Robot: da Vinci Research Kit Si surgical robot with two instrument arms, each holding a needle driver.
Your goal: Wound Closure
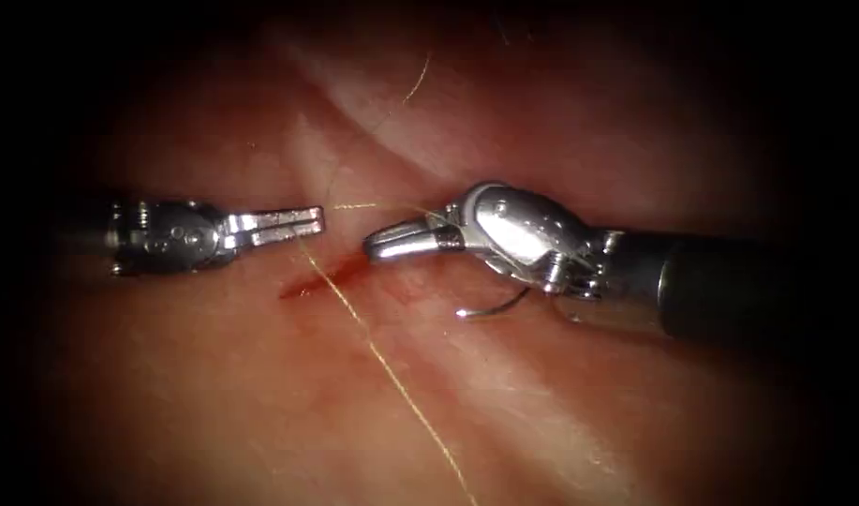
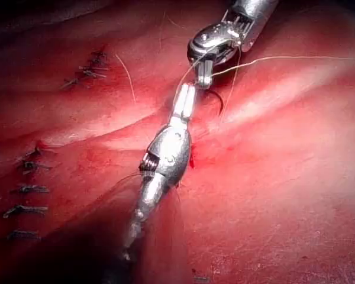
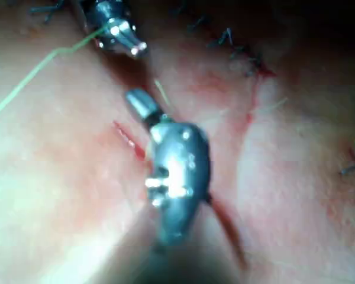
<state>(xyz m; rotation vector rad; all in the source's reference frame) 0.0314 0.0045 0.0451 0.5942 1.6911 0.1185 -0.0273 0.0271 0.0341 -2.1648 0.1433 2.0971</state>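
Needle location comes first: the thin curved steel needle [image 1: 495,307] is to the right of the short red cut [image 1: 309,283], under the wrist of my right arm's silver needle driver [image 1: 373,245]. One end points toward the cut and stands clear of the surface. The rest of the curve runs behind the wrist, so I cannot tell whether it is gripped or whether any part sits in the pale pink pork-belly tissue [image 1: 541,422].

My right tool's jaws are pressed together just right of the cut, their tips aimed at it. In the left wrist view a dark curve [image 2: 220,103] hangs just beside them.

My left arm's silver needle driver [image 1: 317,218] is level with the right tool, on the left of the cut and near its upper end, with its jaws also closed flat on each other. The fine yellow thread [image 1: 392,375] starts right at that tip, crosses the cut and runs diagonally away over the tissue. A second strand lies between the two tips. I cannot tell whether I am pinching thread or only touching it.

Recommended handling, as I judge it:
- Confirm what each tool holds before loading the thread.
- Keep the free needle end in sight and off the tissue.
- Keep tension along the thread's own line, so it does not saw across the cut edges.
- Keep the two tips apart; they are close.
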